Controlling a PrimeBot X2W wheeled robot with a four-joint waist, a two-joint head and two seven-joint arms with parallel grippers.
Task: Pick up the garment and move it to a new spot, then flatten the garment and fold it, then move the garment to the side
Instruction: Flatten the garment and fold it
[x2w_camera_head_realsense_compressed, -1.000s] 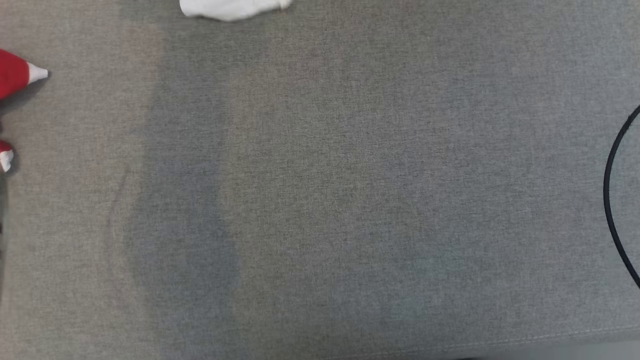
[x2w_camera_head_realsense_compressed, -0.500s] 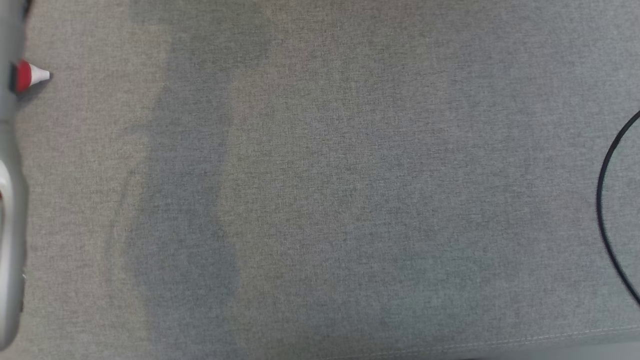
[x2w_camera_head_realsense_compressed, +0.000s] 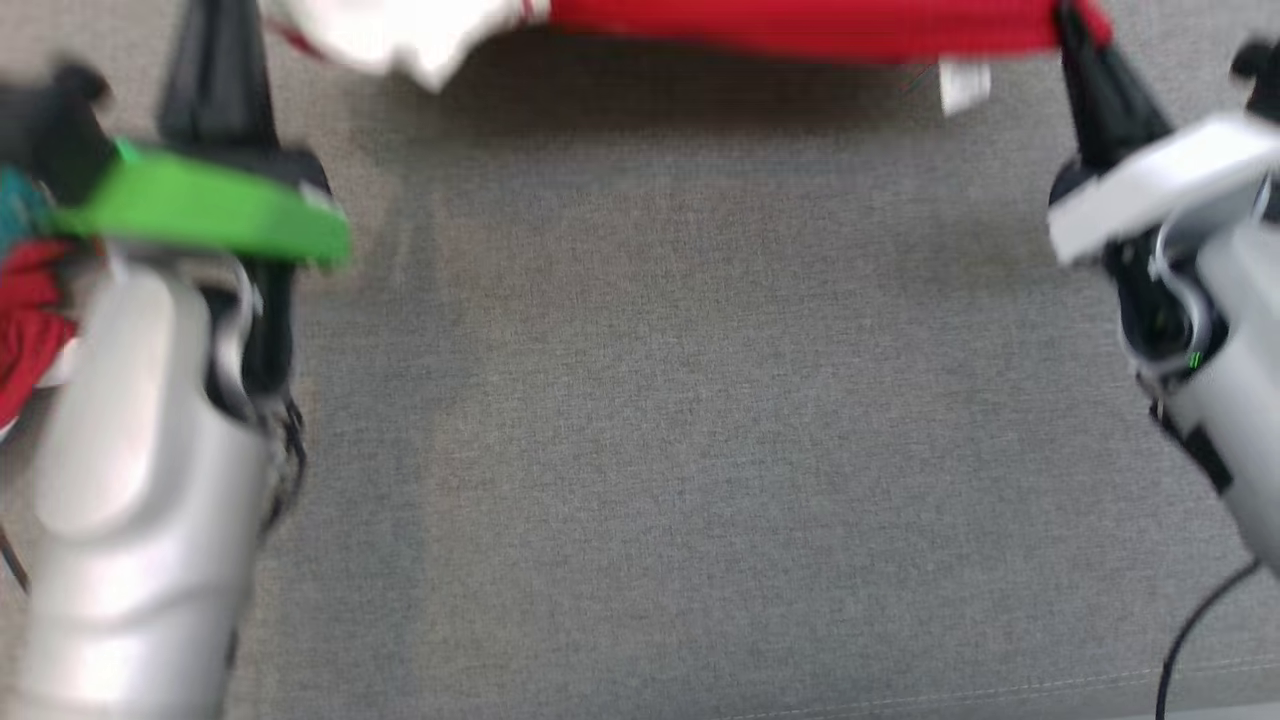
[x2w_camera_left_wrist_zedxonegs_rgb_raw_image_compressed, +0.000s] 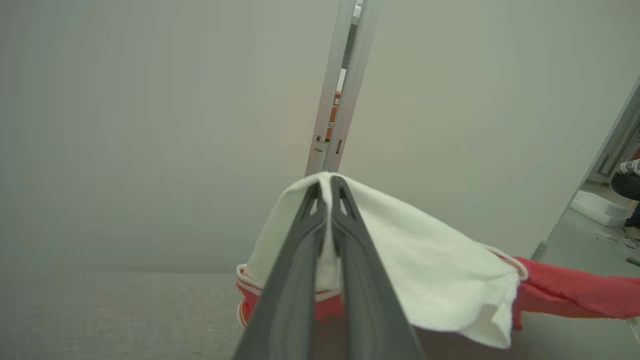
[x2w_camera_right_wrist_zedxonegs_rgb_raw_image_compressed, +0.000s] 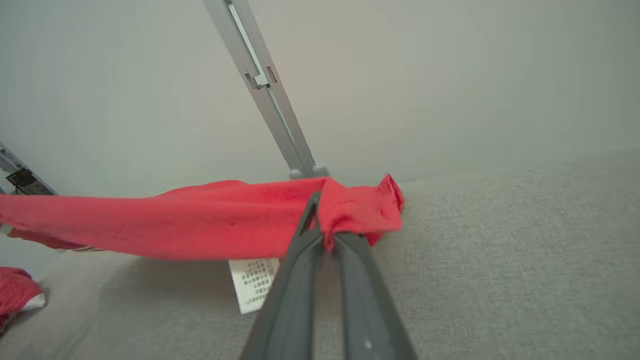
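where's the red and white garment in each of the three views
Head view: the garment runs along the top edge, white part on the left, red on the right.
Left wrist view: lower middle, white part pinched in the left gripper fingers, red trailing right.
Right wrist view: a red band from the left edge to the middle, pinched by the right gripper.
Shared landmark: the grey fabric surface under it.

The left arm (x2w_camera_head_realsense_compressed: 140, 470) and right arm (x2w_camera_head_realsense_compressed: 1225, 300) reach forward, well apart, both jaws pinched closed.
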